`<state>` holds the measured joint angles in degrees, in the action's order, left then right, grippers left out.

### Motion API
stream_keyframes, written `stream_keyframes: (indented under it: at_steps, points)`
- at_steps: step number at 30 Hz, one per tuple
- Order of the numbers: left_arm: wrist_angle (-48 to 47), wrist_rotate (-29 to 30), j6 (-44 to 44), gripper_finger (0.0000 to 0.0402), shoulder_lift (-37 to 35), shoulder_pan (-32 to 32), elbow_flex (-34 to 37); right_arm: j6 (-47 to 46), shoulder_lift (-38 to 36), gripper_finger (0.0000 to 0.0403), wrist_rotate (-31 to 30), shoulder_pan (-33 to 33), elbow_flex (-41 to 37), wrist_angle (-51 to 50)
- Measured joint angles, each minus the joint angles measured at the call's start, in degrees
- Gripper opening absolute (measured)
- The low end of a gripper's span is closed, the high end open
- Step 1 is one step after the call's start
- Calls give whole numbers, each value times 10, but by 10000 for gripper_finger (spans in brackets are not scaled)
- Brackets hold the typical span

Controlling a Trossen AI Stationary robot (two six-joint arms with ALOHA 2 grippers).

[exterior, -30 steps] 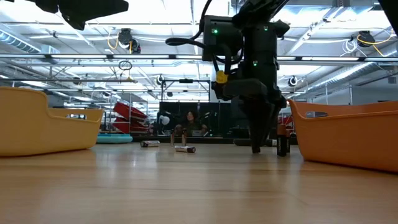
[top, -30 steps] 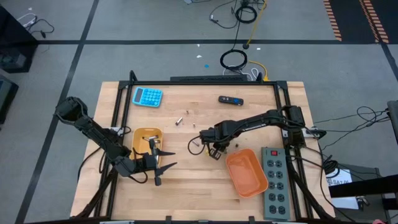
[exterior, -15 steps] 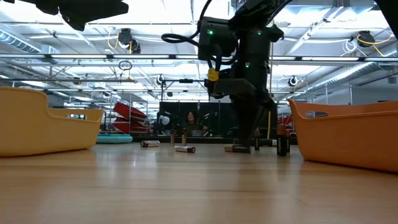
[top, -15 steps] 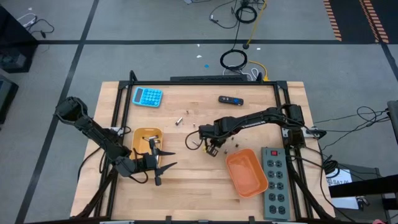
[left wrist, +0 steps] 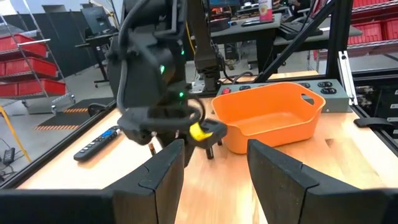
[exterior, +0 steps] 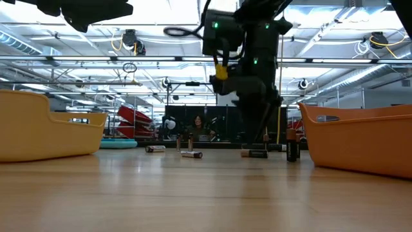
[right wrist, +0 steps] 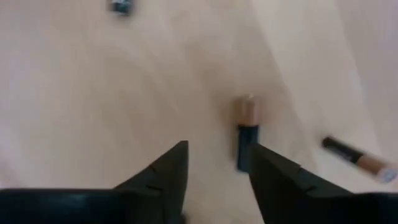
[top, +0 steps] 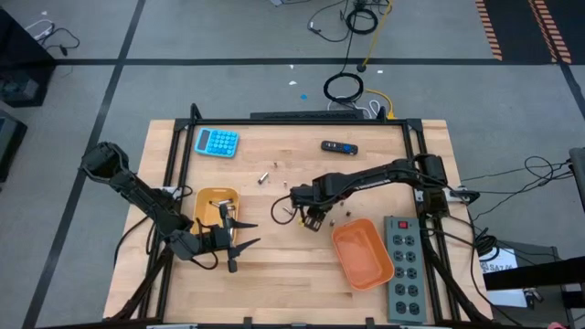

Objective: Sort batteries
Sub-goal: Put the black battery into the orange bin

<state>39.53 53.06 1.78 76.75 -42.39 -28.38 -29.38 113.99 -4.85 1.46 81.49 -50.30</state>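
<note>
Small batteries lie scattered on the wooden table between the two trays. In the right wrist view a copper-and-black battery (right wrist: pixel 245 132) lies flat just ahead of my open right gripper (right wrist: pixel 217 149), untouched, with another battery (right wrist: pixel 359 160) farther off. In the low view one battery (exterior: pixel 254 153) lies below my right gripper (exterior: pixel 261 134), which points down, and one stands upright (exterior: pixel 293 148) by the orange tray (exterior: pixel 360 138). My left gripper (top: pixel 228 243) hovers open beside the yellow tray (top: pixel 217 206), which holds some batteries.
A blue calculator (top: pixel 217 142) and a black-and-blue device (top: pixel 338 146) lie near the far edge. A grey power strip (top: pixel 405 268) lies right of the orange tray (top: pixel 363 253). Loose batteries (top: pixel 260 175) lie mid-table. Bare wood lies along the near edge.
My right gripper has moved toward the table's left and risen slightly off the wood. A battery lying flat now shows in the low view near where the fingertips stood. My left arm has kept still.
</note>
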Motion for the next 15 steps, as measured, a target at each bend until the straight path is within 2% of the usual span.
stream_keyframes:
  at_steps: [3,6,11,15]
  points:
    - [0,0,-3,184,0,0,0,16,15,170,-12,-16,0,2]
    - [-2,0,-6,184,0,0,0,31,32,170,-17,-23,0,6]
    - [-14,0,-8,184,0,0,-1,43,63,155,6,-34,4,8]
    - [-20,0,-14,184,0,0,-1,43,74,124,14,-34,5,11]
